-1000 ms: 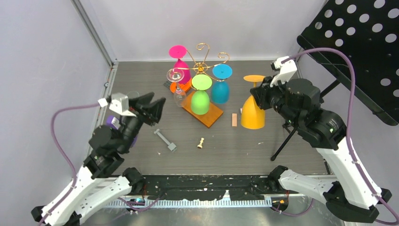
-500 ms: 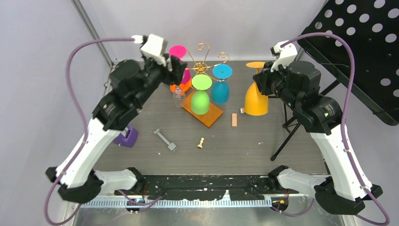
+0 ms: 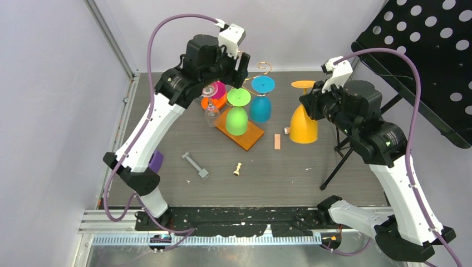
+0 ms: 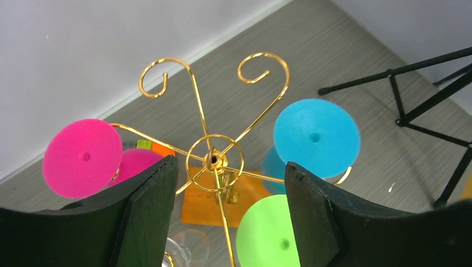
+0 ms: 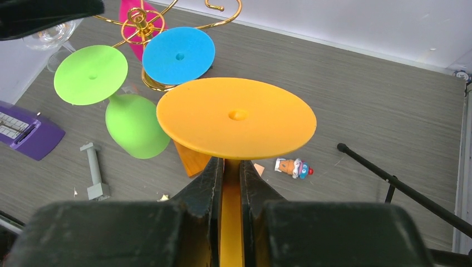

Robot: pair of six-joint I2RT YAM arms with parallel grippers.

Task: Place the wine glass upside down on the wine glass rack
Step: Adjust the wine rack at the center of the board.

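Note:
An orange wine glass (image 3: 303,127) hangs upside down to the right of the wine glass rack, its foot (image 5: 236,117) uppermost. My right gripper (image 5: 232,167) is shut on its stem. The rack has gold wire arms around a hub (image 4: 214,159) and an orange-brown wooden base (image 3: 249,136). Pink (image 3: 218,89), green (image 3: 237,115), blue (image 3: 261,103) and clear (image 3: 211,105) glasses hang on it upside down. My left gripper (image 4: 229,164) is open directly above the hub with nothing between its fingers. In the top view the left gripper (image 3: 238,68) hides most of the rack's top.
A black music stand (image 3: 423,50) fills the right side, one tripod leg (image 3: 338,164) reaching onto the table. Loose on the table are a purple metronome (image 3: 156,161), a grey bolt (image 3: 195,165), a pale chess pawn (image 3: 237,168), a wooden block (image 3: 277,141) and a small toy figure (image 5: 293,167).
My left arm swung up from low on the left to a spot above the rack, its jaws spreading wider. The right arm shifted only slightly with the orange glass.

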